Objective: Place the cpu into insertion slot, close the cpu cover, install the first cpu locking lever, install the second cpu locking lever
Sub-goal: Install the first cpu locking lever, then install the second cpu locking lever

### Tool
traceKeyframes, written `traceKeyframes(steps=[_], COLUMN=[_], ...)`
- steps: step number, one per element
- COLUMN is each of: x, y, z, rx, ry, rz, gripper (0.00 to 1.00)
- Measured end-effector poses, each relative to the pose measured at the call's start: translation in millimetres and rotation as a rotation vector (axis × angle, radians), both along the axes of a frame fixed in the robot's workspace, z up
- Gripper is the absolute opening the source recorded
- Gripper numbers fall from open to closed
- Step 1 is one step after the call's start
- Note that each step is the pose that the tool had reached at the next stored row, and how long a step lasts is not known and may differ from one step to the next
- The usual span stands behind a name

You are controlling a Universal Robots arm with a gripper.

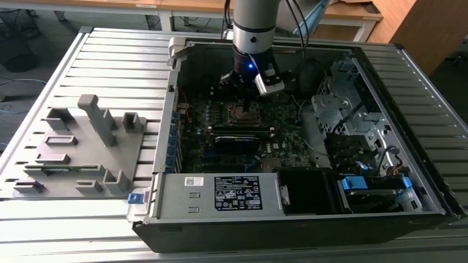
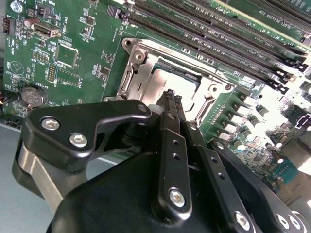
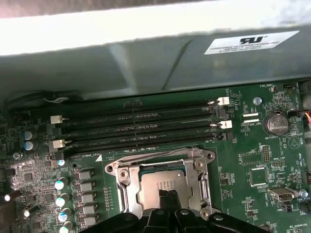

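Note:
In the exterior view my arm reaches down into the open computer case, with the gripper [image 1: 240, 94] just over the insertion slot [image 1: 241, 113] on the circuit board. In both wrist views the cpu [image 3: 155, 187] [image 2: 163, 82] lies in the slot, its dull grey top showing through the cut-out of the silver cpu cover [image 3: 197, 182] [image 2: 130, 80], which lies flat around it. My gripper [image 3: 167, 198] [image 2: 172, 99] is shut with nothing in it, its black tips right over the cpu's top. Whether the tips touch it I cannot tell.
Long black memory slots [image 3: 141, 126] [image 2: 218, 34] run beside the socket, backed by the grey case wall [image 3: 146, 63]. A coin battery [image 3: 275, 123] and a row of capacitors [image 3: 60, 184] flank it. A grey fixture [image 1: 80, 142] stands on the slatted table at the exterior view's left.

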State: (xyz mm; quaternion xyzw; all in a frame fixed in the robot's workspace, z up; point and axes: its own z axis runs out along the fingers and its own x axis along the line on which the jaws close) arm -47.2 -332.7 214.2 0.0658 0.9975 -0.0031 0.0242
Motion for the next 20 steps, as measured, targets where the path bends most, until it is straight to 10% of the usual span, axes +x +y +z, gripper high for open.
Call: traceKeyframes(steps=[20], x=[0.0], y=[0.0], z=[2.3], rx=[0.0041], ry=[0.0], rz=[0.0], gripper=[0.11])
